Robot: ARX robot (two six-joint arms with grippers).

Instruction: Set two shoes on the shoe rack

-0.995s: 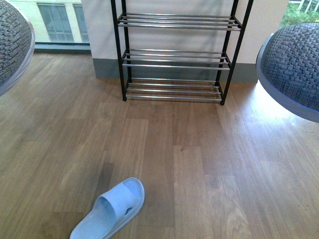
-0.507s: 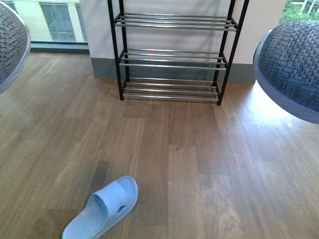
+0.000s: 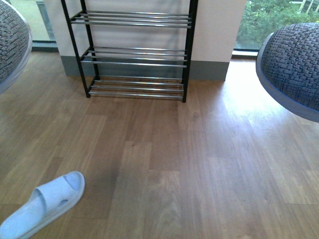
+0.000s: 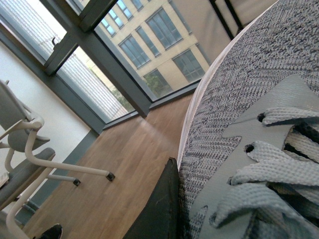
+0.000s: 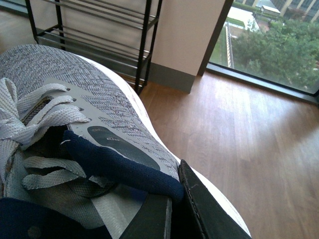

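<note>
My left gripper [image 4: 163, 211] pinches the left sneaker [image 3: 10, 40] and my right gripper [image 5: 173, 211] the right sneaker [image 3: 294, 64], both off the floor. I'd pass the blue slipper [image 3: 42, 204], square up to the shoe rack [image 3: 134, 63] standing left of centre, then set the soles flat across its bars

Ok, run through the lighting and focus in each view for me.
Front view: daylight washes a pale glare across the floor right of the shoe rack; the left shoe and right shoe loom close, rims soft. Left wrist view: the left shoe sharp up close, the building outside bright. Right wrist view: the right shoe crisp, trees outside hazy.
</note>
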